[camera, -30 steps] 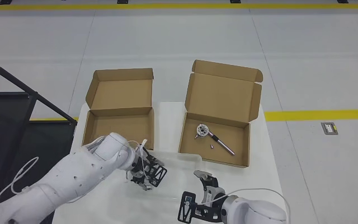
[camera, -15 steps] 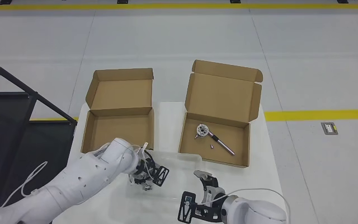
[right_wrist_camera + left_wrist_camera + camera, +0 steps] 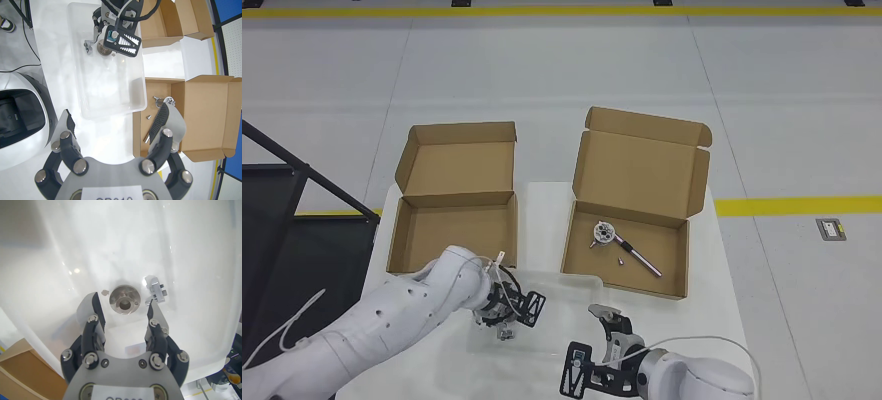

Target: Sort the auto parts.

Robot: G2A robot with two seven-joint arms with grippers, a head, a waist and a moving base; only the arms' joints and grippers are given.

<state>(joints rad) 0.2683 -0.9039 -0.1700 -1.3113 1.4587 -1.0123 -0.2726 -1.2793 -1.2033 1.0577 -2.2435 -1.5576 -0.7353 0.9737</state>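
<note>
Item: auto-parts sort, in progress. Source container: clear plastic bin (image 3: 564, 284), lower centre of the top view, between the two cardboard boxes and the frame's lower edge. Contents seen in the left wrist view: one round metal flange (image 3: 125, 294) with a centre bore, lying flat on the bin floor. One small clamp-shaped bracket (image 3: 157, 290) sits just beside it, apart from the flange. One tiny washer-like bit (image 3: 105, 292) lies on the flange's other side. Left gripper (image 3: 123, 298): over the bin, jaws spread, one finger on either side of the flange and grasping nothing; the pads are clear of the floor, though by how much cannot be told. Right gripper (image 3: 117, 108): at the bottom centre of the top view, off the bin's lower right corner, jaws spread wide and holding nothing. Right box (image 3: 674, 243), centre right of the top view: holds a round gauge-like part (image 3: 602, 235), a slim rod (image 3: 640, 258) and a small screw (image 3: 621, 261). Left box (image 3: 452, 232), centre left: lid open. Status, by judgement: three parts placed, all in the right box; at least the flange, bracket and small bit are left to move. Step in hand appears to be the pick-up of the flange, with the closing of the jaws not yet done.
</note>
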